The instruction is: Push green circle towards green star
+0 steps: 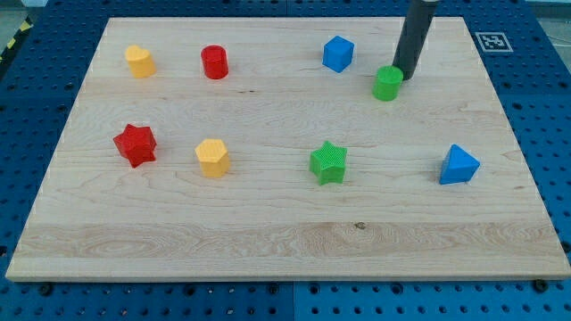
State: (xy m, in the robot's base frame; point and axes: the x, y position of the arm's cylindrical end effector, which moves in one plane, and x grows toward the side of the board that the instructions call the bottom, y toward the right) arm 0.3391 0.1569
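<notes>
The green circle (387, 84) is a small green cylinder at the view's upper right. My tip (406, 77) is at its upper right side, touching or almost touching it. The dark rod rises from there out of the view's top. The green star (328, 162) lies lower and to the left of the circle, near the board's middle, with open wood between the two.
A blue block (338, 53) sits left of the rod. A blue triangle-like block (459, 166) lies at the right. A red cylinder (215, 62), a yellow block (140, 61), a red star (136, 144) and a yellow hexagon (212, 158) lie on the left half.
</notes>
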